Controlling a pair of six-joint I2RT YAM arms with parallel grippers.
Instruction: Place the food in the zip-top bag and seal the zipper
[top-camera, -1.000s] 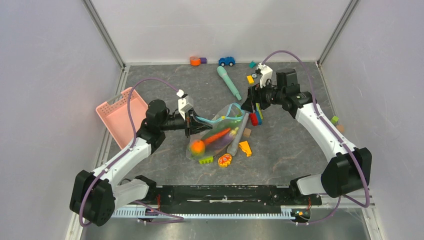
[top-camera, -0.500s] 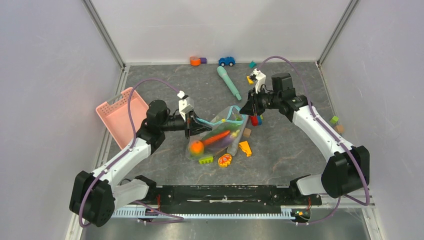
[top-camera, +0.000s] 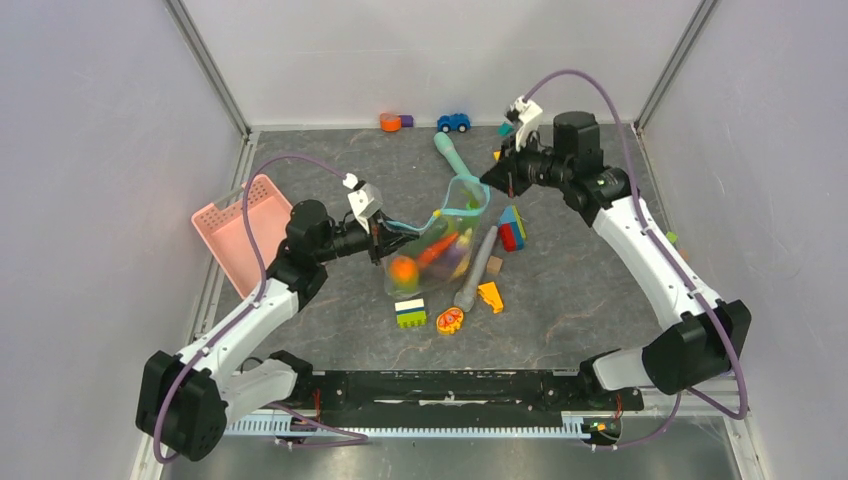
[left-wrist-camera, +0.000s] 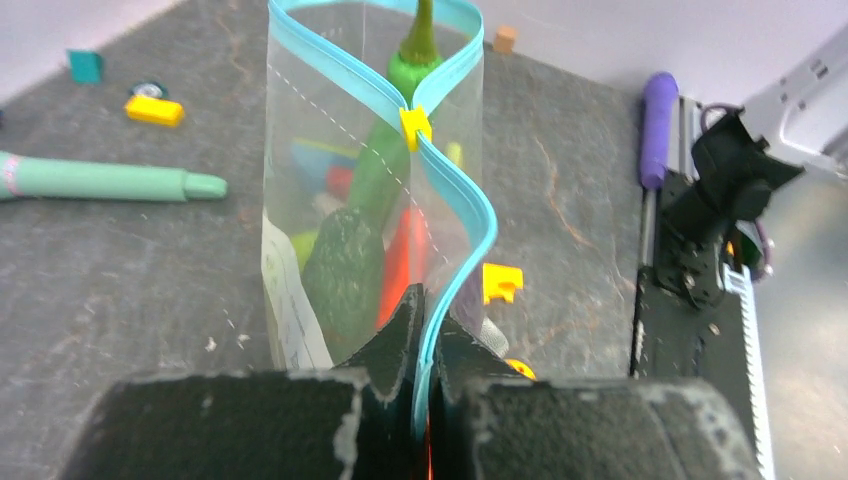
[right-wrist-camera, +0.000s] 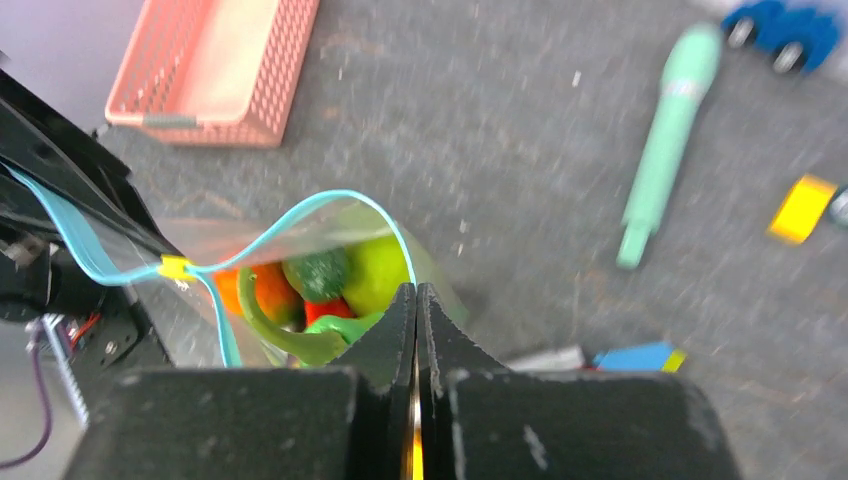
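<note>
Two grippers clamp the zipper (left-wrist-camera: 455, 190), the left gripper (top-camera: 378, 238) at one end and the right gripper (top-camera: 497, 180) at the other. The zip-top bag (top-camera: 440, 250), slumped flat half a second ago, now hangs stretched upright between them, with the food (top-camera: 405, 268) heaped low inside. The mouth gapes beyond the yellow slider (left-wrist-camera: 414, 124).

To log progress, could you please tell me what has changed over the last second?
The right hand pulled back toward the far wall, hauling the zip-top bag upright so the food gathered at its bottom. Both hands kept gripping the zipper; the left hand barely moved.
</note>
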